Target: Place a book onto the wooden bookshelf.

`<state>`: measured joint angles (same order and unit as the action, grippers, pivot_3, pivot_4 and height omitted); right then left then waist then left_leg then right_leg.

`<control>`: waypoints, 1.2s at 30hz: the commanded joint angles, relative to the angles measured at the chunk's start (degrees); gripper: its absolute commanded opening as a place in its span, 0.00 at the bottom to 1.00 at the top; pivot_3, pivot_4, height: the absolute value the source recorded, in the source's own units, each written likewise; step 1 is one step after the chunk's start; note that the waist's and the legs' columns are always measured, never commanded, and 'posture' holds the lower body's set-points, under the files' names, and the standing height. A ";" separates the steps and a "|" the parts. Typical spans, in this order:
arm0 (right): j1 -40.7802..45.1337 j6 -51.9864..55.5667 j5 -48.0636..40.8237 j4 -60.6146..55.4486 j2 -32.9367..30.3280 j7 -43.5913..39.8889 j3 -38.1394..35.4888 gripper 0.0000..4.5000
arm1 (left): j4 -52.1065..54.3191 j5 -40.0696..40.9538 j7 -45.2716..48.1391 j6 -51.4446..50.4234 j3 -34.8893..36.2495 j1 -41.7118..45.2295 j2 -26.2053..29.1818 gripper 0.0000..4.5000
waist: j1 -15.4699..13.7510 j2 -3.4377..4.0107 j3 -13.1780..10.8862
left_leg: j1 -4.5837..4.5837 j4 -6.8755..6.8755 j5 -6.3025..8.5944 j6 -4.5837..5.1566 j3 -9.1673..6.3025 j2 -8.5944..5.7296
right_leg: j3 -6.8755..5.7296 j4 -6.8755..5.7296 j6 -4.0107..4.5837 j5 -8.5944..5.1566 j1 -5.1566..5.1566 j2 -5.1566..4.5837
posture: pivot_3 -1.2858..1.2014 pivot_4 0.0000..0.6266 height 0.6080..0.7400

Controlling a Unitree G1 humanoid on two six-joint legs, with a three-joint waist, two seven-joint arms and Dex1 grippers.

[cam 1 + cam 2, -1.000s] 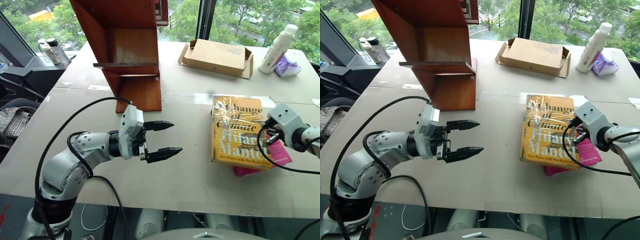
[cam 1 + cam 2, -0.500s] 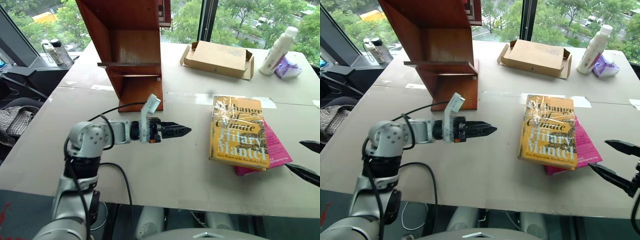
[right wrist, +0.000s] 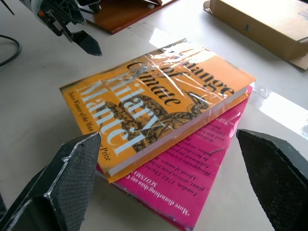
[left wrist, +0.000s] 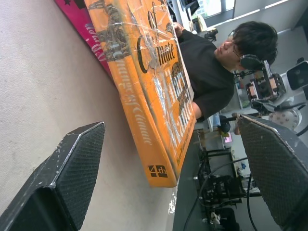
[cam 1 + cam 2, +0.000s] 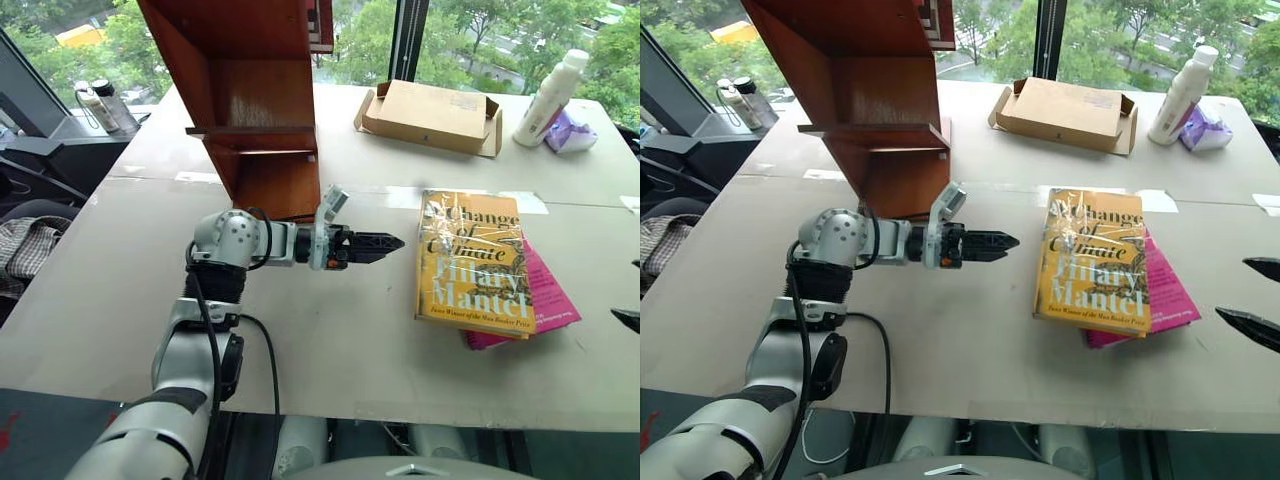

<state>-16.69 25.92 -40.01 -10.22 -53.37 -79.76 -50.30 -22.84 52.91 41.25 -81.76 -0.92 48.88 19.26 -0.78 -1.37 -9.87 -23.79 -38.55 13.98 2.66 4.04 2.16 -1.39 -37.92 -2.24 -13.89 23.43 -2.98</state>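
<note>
Book (image 5: 473, 264) lies flat on a pink book (image 5: 545, 300), tabletop (image 5: 340, 330) centre-right, at 4 o'clock from the shelf (image 5: 262, 110). Left pincer (image 5: 388, 242) and right pincer (image 5: 1252, 298) both gape empty. Risk: pinching the spine drags both books.

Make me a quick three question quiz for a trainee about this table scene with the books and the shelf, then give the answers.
1. True or false: the book already stands on the wooden bookshelf.
2. What lies directly under the book? A) cardboard box B) pink book C) white bottle
3. Fill in: the left gripper points toward the book's ______ edge.

Key:
1. False. It lies flat on the table, apart from the shelf.
2. B. The pink book shows beneath it; the cardboard box and white bottle sit farther back.
3. Spine. Its fingers are open, short of the book. The right gripper is open too.
</note>
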 commanded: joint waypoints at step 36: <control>4.20 2.58 -6.80 -8.93 1.45 9.29 5.23 1.00 | -5.72 -15.49 22.60 1.91 3.28 8.70 -4.91 0.05 | 1.15 0.05 -0.06 | -0.16 0.13 0.00 -0.01 -0.04 0.07 | -0.05 -0.02 -0.03 0.01 0.18 -0.03 | 0.52 0.24 0.95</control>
<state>-13.89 29.35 -45.84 -19.52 -51.91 -70.98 -44.96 -40.33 32.25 65.00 -74.03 -0.33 58.30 13.64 0.36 -1.32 -9.93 -23.96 -38.43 13.97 2.64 3.99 2.23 -1.43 -37.93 -2.28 -13.88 23.61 -3.02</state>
